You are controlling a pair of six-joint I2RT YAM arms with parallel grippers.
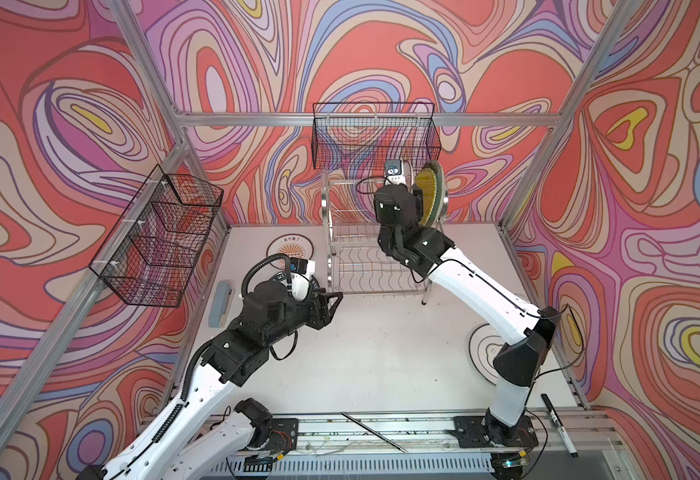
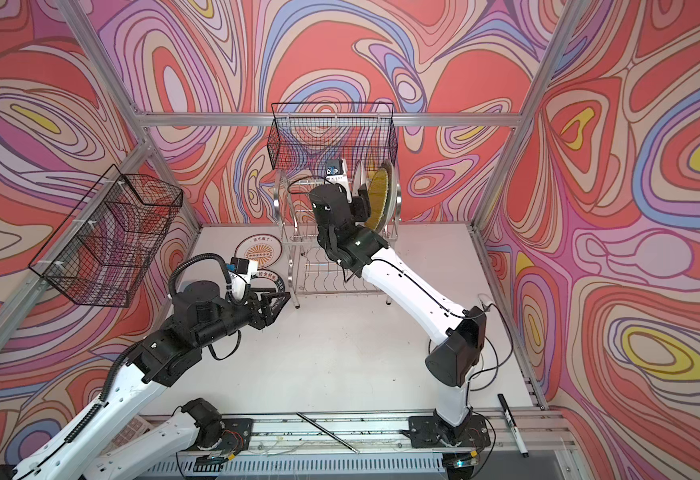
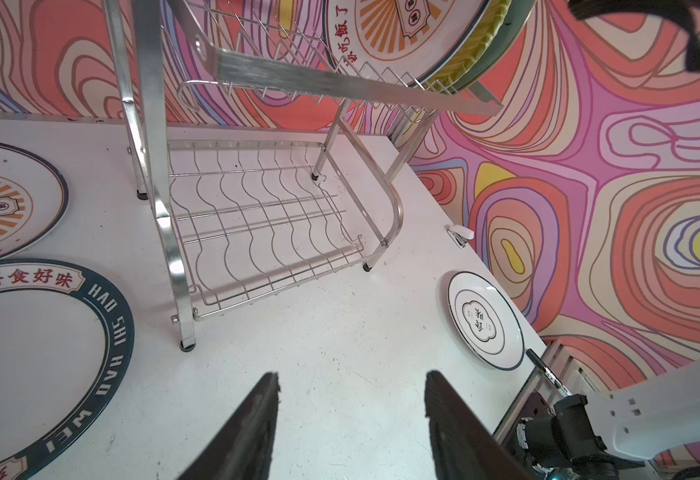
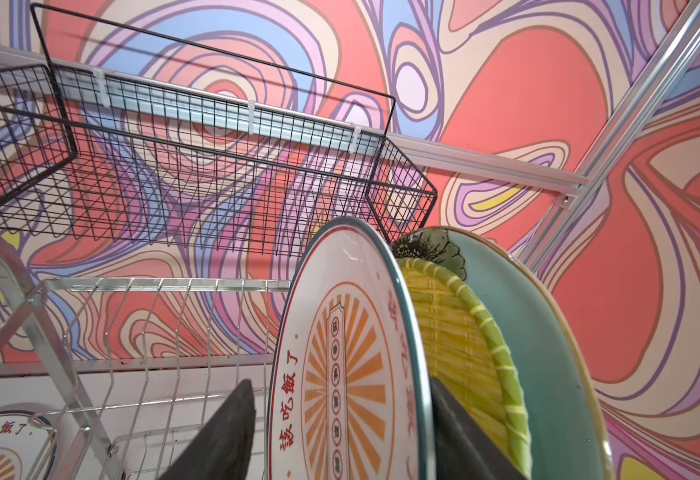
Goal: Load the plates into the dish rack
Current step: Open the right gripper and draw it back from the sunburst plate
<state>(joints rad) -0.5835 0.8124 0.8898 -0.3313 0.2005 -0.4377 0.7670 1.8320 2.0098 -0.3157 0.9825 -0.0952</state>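
Top views both show the dish rack [image 1: 326, 216] at the back of the surface [image 1: 381, 353]. The right hand [image 2: 364, 203] is up at the right end of its upper tier, against the plates standing there; the yellow woven plate [image 1: 426, 195] stands on edge just beyond it. The left hand [image 1: 332, 306] is well above the surface before the rack's left front corner, fingers parted and empty. The flat sunburst plate [image 1: 288, 249] lies left of the rack. The black-ringed plate [image 1: 483, 353] lies near the surface's right edge, partly under the right arm.

Left wrist view: the left hand's fingers [image 3: 256, 424] stand apart with only bare surface between them. The rack is ahead, the green-lettered plate [image 3: 103, 332] lies flat beside it, and the black-ringed plate is well apart.

Right wrist view: the right hand is spread open astride the racked sunburst plate [image 4: 348, 374], which stands upright in an upper-tier slot. One finger [image 4: 215, 436] is clear of its printed face. The other sits between it and the yellow woven plate; whether it touches cannot be told. The aqua plate [image 4: 526, 332] stands behind.
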